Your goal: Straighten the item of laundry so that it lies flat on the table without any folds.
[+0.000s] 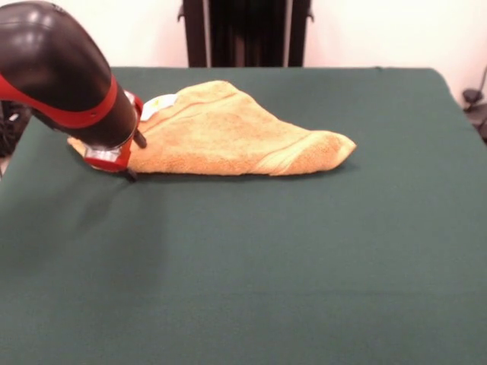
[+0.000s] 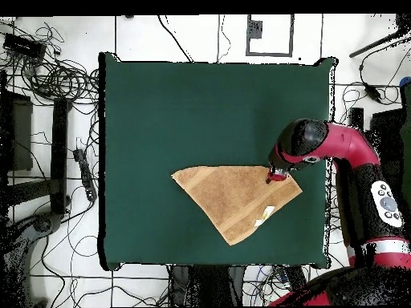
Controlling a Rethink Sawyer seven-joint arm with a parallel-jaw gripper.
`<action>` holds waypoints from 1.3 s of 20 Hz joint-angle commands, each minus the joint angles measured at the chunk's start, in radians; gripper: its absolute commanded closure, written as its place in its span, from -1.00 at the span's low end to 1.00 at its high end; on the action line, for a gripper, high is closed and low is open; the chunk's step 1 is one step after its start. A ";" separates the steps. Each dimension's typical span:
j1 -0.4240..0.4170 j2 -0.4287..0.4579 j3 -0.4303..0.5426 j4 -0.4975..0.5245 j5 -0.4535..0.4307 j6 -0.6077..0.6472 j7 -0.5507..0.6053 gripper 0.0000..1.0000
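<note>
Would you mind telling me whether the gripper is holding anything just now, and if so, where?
It is holding nothing. The gripper is down at a corner of the towel, but it is open and does not grip the cloth.

Even, soft indoor light, faint shadow under the towel (image 1: 221, 133), arm (image 1: 61, 72) slightly blurred up close
</note>
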 commanded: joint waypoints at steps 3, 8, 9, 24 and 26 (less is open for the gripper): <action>0.039 0.080 0.060 0.086 0.008 -0.151 -0.127 -1.00; 0.053 0.070 0.046 0.075 -0.013 -0.144 -0.127 1.00; 0.052 0.071 0.045 0.074 -0.012 -0.142 -0.127 1.00; 0.064 0.061 0.020 0.057 -0.029 -0.114 -0.128 1.00; 0.046 0.059 0.039 0.072 -0.017 -0.141 -0.145 1.00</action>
